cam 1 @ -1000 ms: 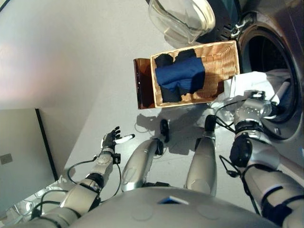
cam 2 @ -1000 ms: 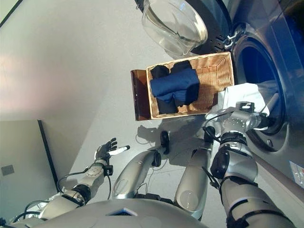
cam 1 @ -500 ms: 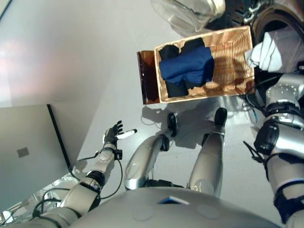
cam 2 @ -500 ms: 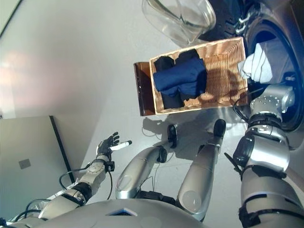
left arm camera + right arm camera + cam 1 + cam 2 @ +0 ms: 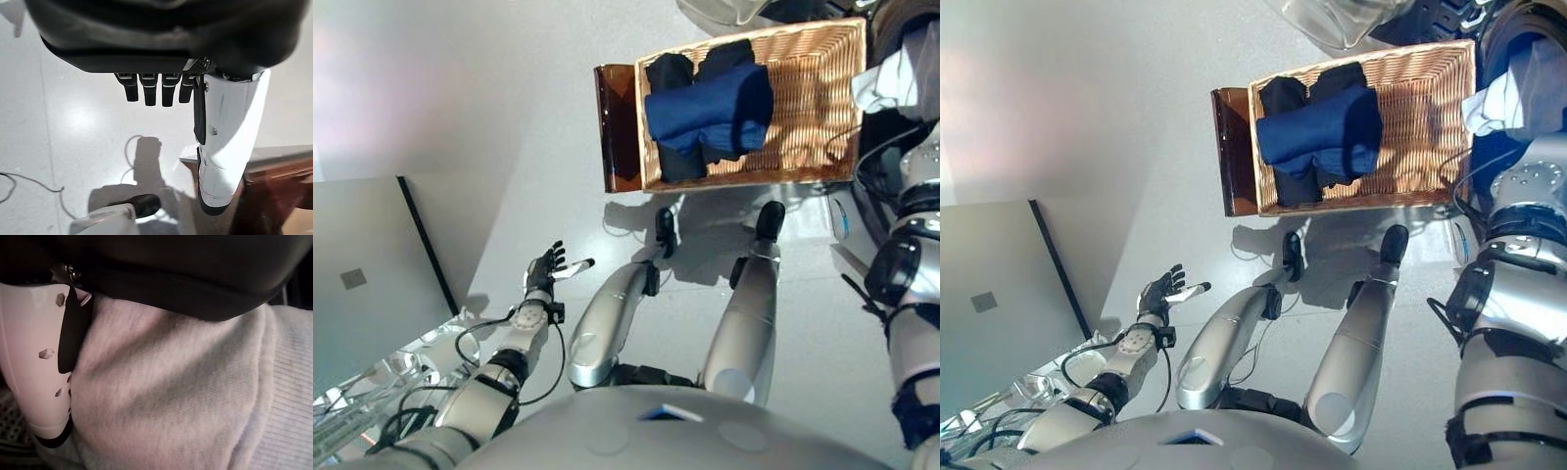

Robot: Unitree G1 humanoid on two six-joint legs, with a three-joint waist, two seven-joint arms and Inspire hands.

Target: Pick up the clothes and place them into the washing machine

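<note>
A wicker basket (image 5: 832,59) on the floor holds a folded blue garment (image 5: 710,108) on top of black clothes (image 5: 668,70). Right of it a white garment (image 5: 896,78) hangs at the mouth of the washing machine's drum (image 5: 1528,34). My right arm reaches up to this cloth, and in the eye views the hand is hidden behind it. In the right wrist view my right hand (image 5: 171,269) has its white thumb (image 5: 39,357) pressed against the white garment (image 5: 186,391), which fills the palm. My left hand (image 5: 546,274) hangs open over the floor at the lower left, holding nothing.
A brown board (image 5: 619,127) stands against the basket's left side. The machine's glass door (image 5: 1332,12) is swung open behind the basket. A grey panel (image 5: 362,284) stands at the far left. Bare grey floor lies between it and the basket.
The camera has shifted. My right hand has moved the white garment sideways at the drum's mouth. The left hand stays where it was.
</note>
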